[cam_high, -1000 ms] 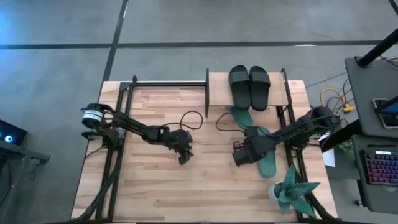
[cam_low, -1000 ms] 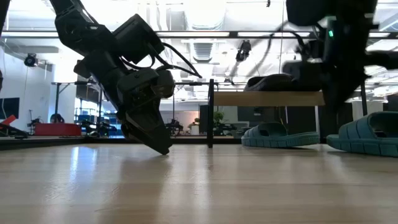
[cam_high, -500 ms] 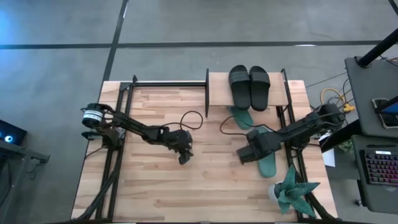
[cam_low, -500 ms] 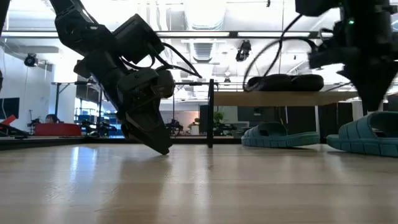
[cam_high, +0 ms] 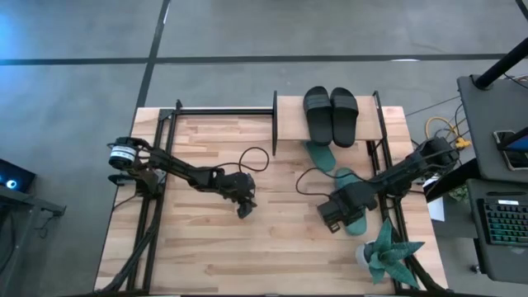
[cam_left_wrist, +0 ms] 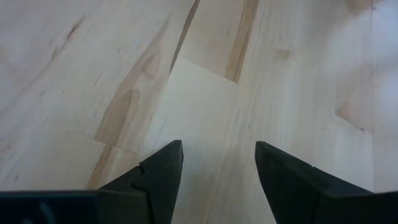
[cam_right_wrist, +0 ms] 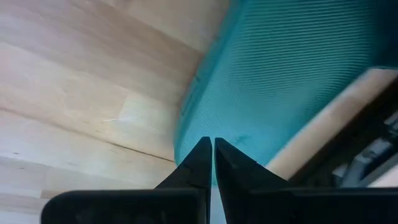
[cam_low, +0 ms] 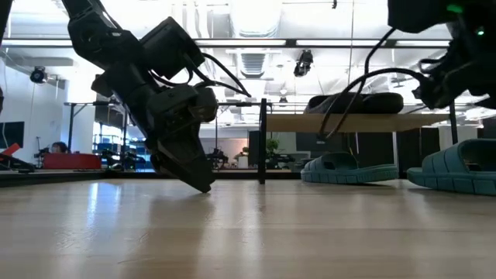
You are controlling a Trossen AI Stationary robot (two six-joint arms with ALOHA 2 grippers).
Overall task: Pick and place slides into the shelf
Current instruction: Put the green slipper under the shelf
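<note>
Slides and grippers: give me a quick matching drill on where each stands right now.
Things:
1. black slides
2. teal slide nearer the shelf
3. left gripper
4. right gripper

States:
A. open, tips down at bare table
B. on the shelf's top board
C. shut, above the other teal slide
D. on the table, partly under the shelf

Pairs: 1-B, 2-D, 3-A, 4-C

Matte black slides (cam_high: 331,114) on the light plywood shelf (cam_high: 289,124); teal ribbed slides (cam_high: 356,216) on the pale wood table (cam_high: 206,239).
</note>
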